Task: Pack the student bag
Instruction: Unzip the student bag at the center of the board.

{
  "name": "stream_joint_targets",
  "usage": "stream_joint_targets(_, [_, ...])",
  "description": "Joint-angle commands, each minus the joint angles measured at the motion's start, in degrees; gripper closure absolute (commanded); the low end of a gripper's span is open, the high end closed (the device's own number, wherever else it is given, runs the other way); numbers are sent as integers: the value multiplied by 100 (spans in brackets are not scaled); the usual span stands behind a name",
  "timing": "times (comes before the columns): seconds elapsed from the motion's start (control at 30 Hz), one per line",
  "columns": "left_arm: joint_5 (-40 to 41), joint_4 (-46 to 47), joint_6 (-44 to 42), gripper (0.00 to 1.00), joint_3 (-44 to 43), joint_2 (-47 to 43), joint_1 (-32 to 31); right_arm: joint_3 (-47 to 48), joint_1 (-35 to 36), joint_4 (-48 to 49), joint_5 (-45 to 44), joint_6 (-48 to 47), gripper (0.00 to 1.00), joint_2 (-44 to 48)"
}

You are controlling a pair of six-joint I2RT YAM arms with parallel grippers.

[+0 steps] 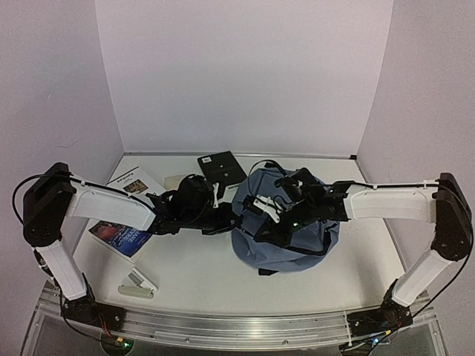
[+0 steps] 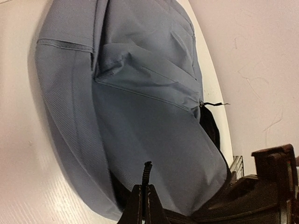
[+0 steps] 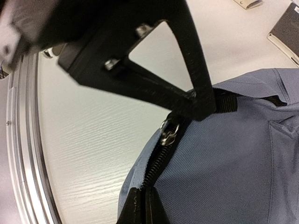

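The student bag (image 1: 297, 241) is a soft blue-grey backpack lying right of the table's middle. Both grippers meet at its left edge. My left gripper (image 2: 144, 187) is shut on a short black webbing tab (image 2: 147, 171) of the bag, and the bag's front pocket (image 2: 145, 70) fills the view beyond it. My right gripper (image 3: 148, 190) is shut on the bag's edge along the black zipper line (image 3: 161, 161), just below the silver zipper slider (image 3: 167, 132). The left gripper's black finger (image 3: 196, 79) reaches the webbing (image 3: 226, 101) right above the slider.
Left of the bag lie a dark blue book (image 1: 119, 237) and a white booklet (image 1: 135, 183). A black notebook (image 1: 221, 167) and a beige case (image 1: 177, 180) lie toward the back. A small white item (image 1: 138, 286) rests near the front left edge.
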State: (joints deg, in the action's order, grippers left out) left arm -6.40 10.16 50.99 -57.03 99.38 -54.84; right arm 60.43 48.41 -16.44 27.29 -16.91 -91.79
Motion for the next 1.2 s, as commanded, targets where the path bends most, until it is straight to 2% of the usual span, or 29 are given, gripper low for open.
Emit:
stream_joint_targets(0.0, [327,-357,-121,100,-457,324,284,-183,23,-722,354,-680,100,412])
stream_joint_targets(0.4, [76,-569,-524,100,-1229,1093,854,-620,35,-1389,665,-1225,100,732])
stream_joint_targets(0.73, [-258,-818,-1019,100,-2256,1837,1195,-827,134,-1607,846,-1351,100,748])
stream_joint_targets(1.17, [-732,-840,-1215,100,-3211,2576,1568,-976,418,-1761,845,-1583,100,625])
